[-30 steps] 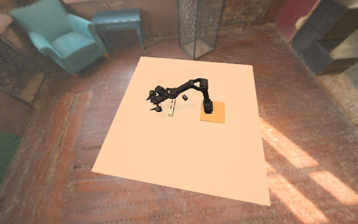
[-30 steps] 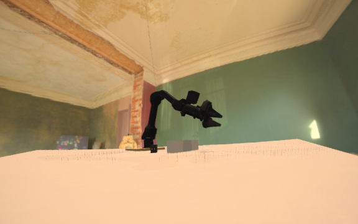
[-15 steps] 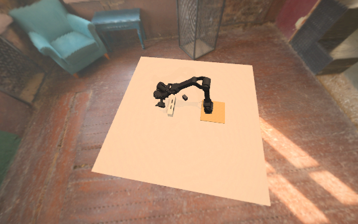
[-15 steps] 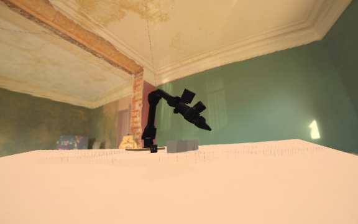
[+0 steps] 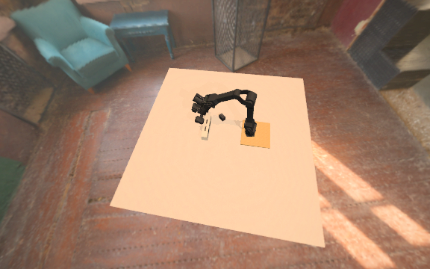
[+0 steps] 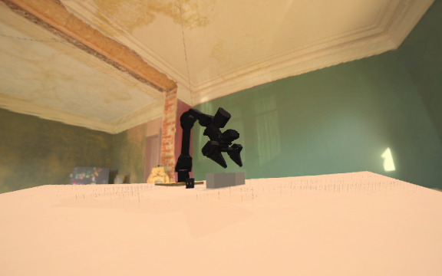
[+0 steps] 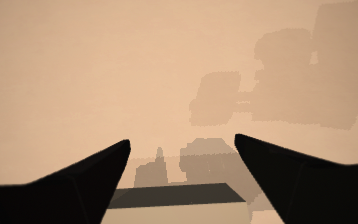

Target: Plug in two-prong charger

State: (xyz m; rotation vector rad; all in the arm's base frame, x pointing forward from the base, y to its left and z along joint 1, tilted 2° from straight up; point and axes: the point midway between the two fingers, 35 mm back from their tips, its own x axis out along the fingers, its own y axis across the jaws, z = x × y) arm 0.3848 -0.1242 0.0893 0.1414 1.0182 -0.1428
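Black gripper (image 6: 229, 161); below its jaws a pale, perhaps off-white power strip (image 5: 205, 128); beside it, a small black charger (image 5: 222, 116).

The top view looks down from high and far at the whole tabletop (image 5: 219, 179). The exterior view sits low at tabletop level, facing the arm (image 6: 186, 146). The wrist view looks closely down between the pincer (image 7: 182, 145) fingers; all share the tabletop.

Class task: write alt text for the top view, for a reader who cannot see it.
A black robot arm reaches from an orange base plate, its open, empty gripper above one end of a white power strip; a small black charger lies beside the strip.
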